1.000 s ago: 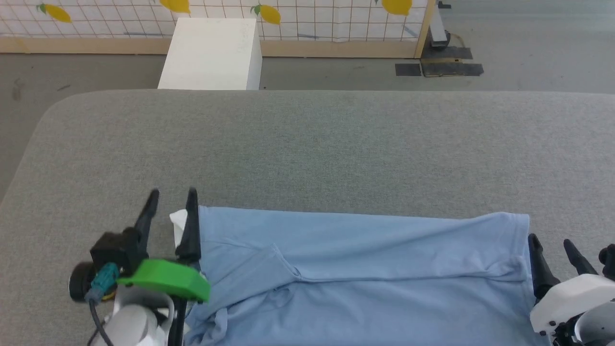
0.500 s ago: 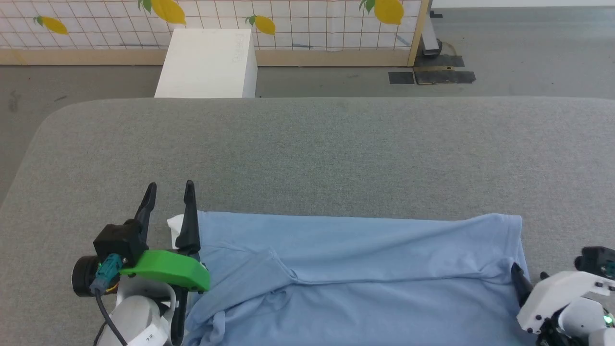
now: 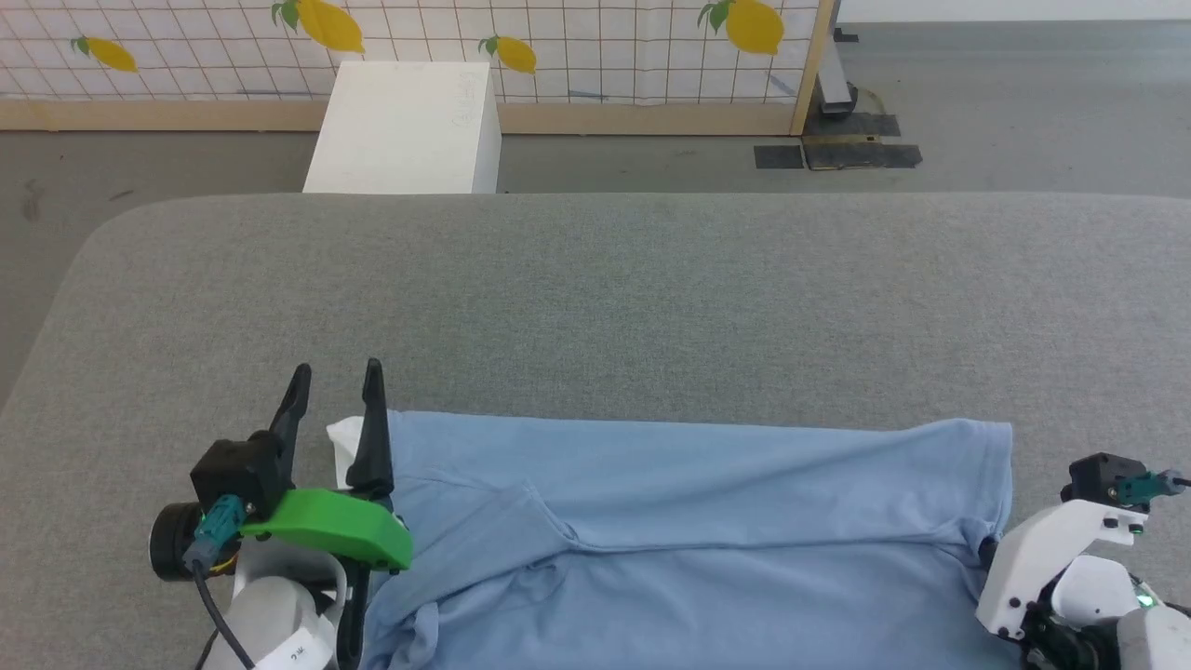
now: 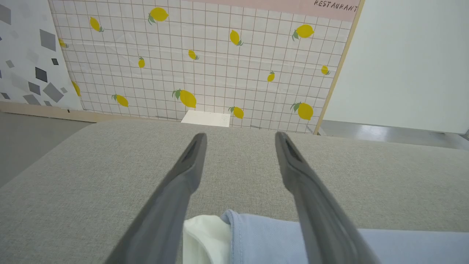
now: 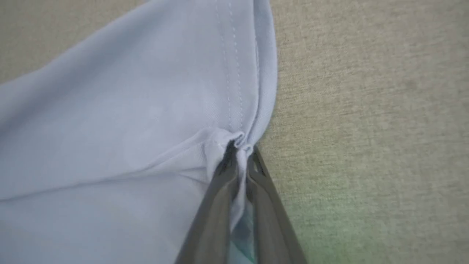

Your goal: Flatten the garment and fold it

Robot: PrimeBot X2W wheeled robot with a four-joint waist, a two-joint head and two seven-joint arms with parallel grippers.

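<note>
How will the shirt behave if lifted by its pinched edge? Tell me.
Likely floppy: the garment puckers where the right gripper pinches its hem. Probably light: thin knit, lying in soft creases. Pushed, it may bunch, not slide.

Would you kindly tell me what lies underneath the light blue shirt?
The shirt lies on the grey table. A white collar peeks from under its left edge. Anything else beneath is covered by the fabric.

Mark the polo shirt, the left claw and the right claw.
polo shirt (image 3: 707, 521), head view, on the flat blue body.
left claw (image 4: 240, 135), left wrist view, midway between its open fingertips.
right claw (image 5: 240, 146), right wrist view, between fingertips pinching the shirt's edge.
</note>
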